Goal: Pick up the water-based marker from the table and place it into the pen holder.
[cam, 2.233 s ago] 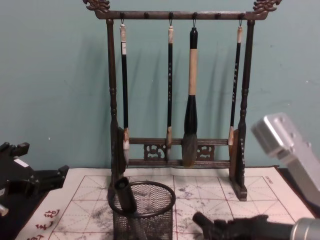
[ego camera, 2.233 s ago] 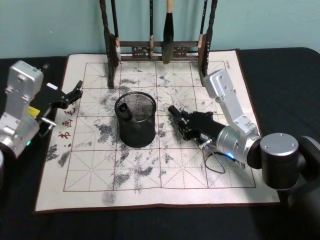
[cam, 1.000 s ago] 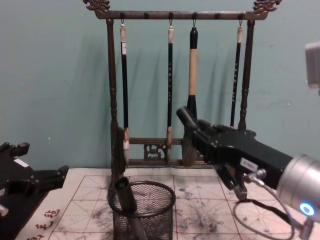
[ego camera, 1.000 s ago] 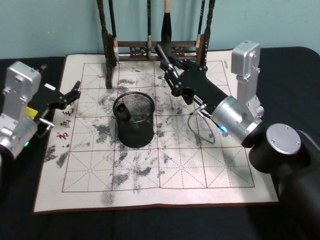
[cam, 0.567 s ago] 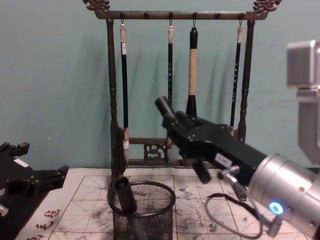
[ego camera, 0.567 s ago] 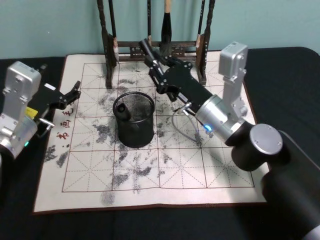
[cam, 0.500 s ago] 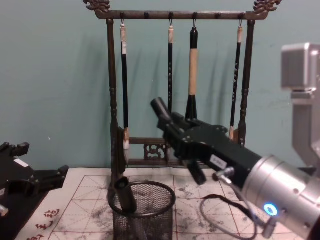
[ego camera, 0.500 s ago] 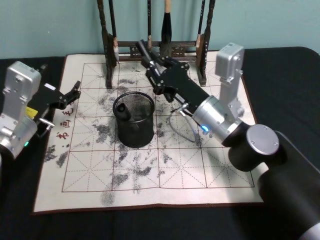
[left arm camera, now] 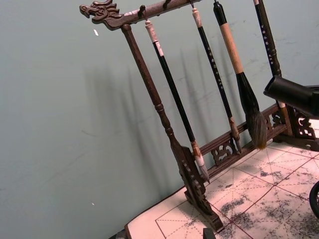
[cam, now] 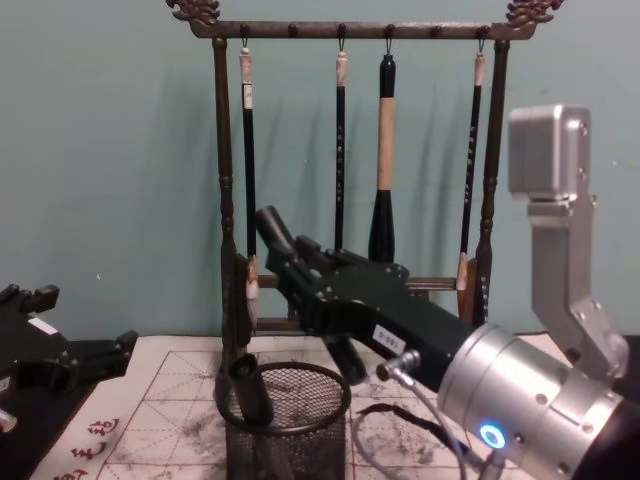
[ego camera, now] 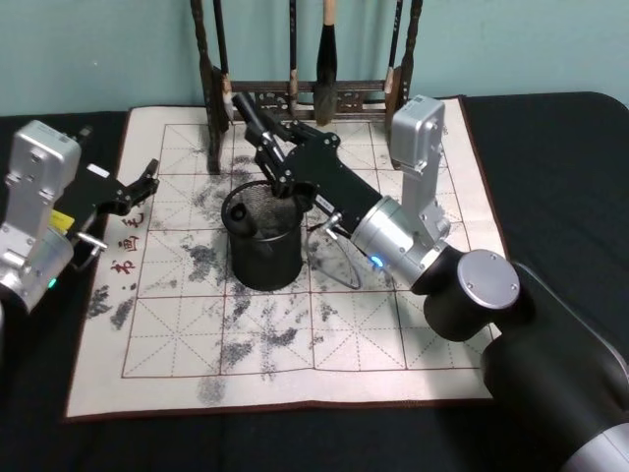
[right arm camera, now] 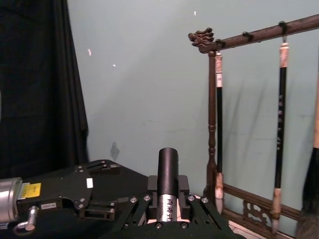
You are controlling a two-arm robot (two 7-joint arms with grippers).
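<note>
The pen holder is a black wire-mesh cup standing on the felt mat, and a dark pen leans inside it. My right gripper is shut on the black water-based marker, which is tilted up and away from me, just above the holder's far rim. From the chest view the marker sticks out of the right gripper above the pen holder. In the right wrist view the marker sits clamped between the fingers. My left gripper is parked at the mat's left edge.
A tall dark wooden rack of hanging brushes stands right behind the holder, close to the marker's tip. The ink-stained gridded mat lies on a black tablecloth. The mat's front half is open.
My right gripper has lifted the marker off the mat, then swung it left along the front of the rack until it hangs over the holder. The left arm has stayed still.
</note>
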